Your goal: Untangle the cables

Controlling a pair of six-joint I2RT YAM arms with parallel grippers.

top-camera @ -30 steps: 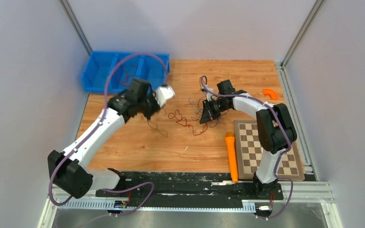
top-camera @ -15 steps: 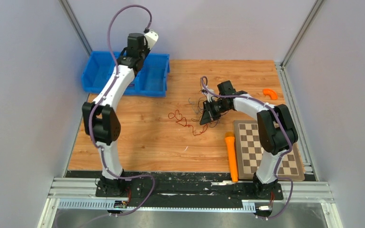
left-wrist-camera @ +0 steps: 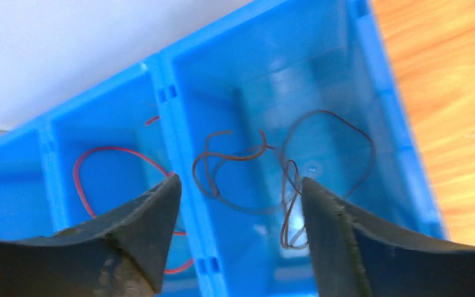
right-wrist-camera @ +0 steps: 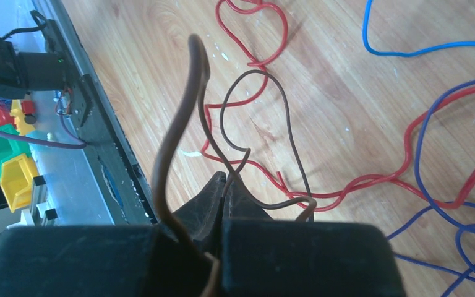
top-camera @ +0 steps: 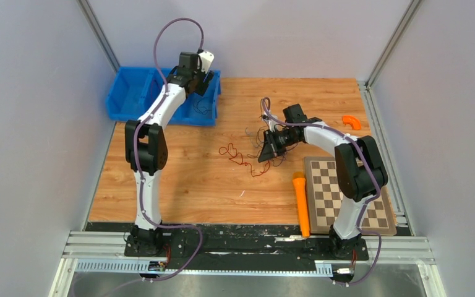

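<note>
Wooden table (top-camera: 179, 185), cables (top-camera: 241, 158) partly beneath the right tool (top-camera: 265, 156).

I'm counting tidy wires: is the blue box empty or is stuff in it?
Not empty. The blue box holds a dark wire curled in one section and a red wire in the next.
</note>
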